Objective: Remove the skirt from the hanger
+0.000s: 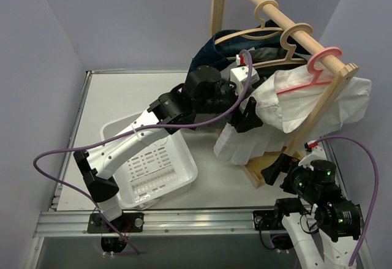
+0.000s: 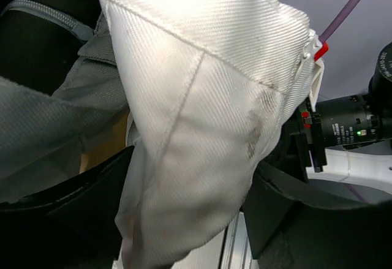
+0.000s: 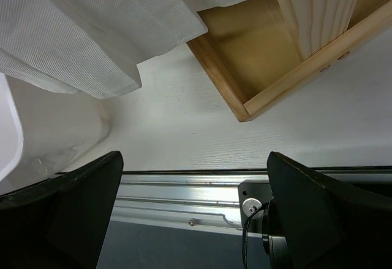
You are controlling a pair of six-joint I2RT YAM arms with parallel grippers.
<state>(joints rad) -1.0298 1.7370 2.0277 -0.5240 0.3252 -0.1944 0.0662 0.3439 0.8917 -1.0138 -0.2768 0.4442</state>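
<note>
White skirt (image 1: pixel 294 106) hangs lengthwise downward; left gripper (image 2: pixel 190 217) straddles it unclenched, right gripper (image 3: pixel 196 211) released.

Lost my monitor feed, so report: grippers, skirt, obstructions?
Left gripper open astride skirt. Right gripper open, empty, low by rack base. Skirt on pink hanger, not yet off. Dark garment crowds alongside.

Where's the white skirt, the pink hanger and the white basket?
white skirt (image 1: pixel 294 106): top view, its front cloth.
pink hanger (image 1: pixel 323 50): top view, its hook.
white basket (image 1: pixel 153 174): top view, its slotted floor.
</note>
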